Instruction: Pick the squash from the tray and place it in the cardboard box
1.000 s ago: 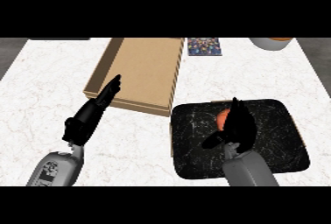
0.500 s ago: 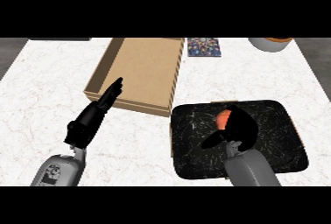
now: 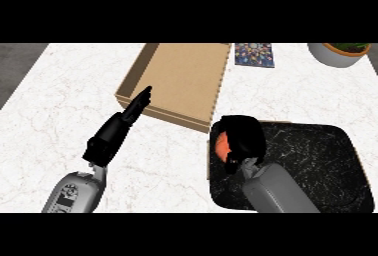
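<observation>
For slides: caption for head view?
Right robot hand curled round orange squash at corner of black tray, near brown cardboard box.

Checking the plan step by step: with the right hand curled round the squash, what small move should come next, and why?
Probably lift the right hand a little, then ease it toward the cardboard box: the squash is at the tray's left edge, and the box's near wall stands between them.

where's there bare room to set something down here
Bare: inside the box, the counter left of the box, the counter between box, pot and tray, and the tray's right half. Crowded: the tray's left edge, where the right robot hand curls round the squash, and the box's near wall by the left robot hand.
</observation>
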Motion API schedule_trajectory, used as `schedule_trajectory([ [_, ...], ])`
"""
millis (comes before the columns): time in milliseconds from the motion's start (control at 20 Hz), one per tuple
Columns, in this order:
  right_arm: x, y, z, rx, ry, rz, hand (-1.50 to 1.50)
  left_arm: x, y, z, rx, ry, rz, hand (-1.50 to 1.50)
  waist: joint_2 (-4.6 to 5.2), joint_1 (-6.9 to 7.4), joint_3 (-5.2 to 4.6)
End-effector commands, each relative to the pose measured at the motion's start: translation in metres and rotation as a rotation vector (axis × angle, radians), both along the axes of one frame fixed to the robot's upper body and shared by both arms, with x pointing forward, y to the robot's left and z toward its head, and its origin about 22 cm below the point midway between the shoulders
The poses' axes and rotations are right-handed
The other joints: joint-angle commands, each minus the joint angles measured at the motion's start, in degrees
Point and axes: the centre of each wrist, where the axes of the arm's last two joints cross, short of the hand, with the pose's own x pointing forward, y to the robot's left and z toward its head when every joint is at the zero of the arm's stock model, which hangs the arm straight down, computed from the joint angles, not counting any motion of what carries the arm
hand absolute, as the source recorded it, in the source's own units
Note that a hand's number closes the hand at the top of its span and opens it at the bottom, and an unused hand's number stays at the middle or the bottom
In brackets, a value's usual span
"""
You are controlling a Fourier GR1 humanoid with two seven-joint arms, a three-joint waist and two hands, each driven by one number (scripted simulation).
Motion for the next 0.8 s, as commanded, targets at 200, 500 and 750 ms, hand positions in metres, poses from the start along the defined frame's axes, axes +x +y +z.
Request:
schedule_trajectory([
  [200,-0.024,0.046,0.034,-0.024,-0.101,0.992,1.50,0.003,-0.017,0.006,0.004,-0.020,-0.088,0.00,1.17,4.38,0.78],
  [500,0.009,-0.006,0.084,0.085,-0.324,1.369,1.50,0.002,-0.002,0.001,0.001,-0.013,-0.021,0.00,1.03,-1.00,0.72],
  [750,0.051,-0.083,0.121,0.224,-0.372,1.518,1.50,0.006,0.004,0.007,-0.001,-0.023,0.027,0.00,1.00,-3.39,0.66],
])
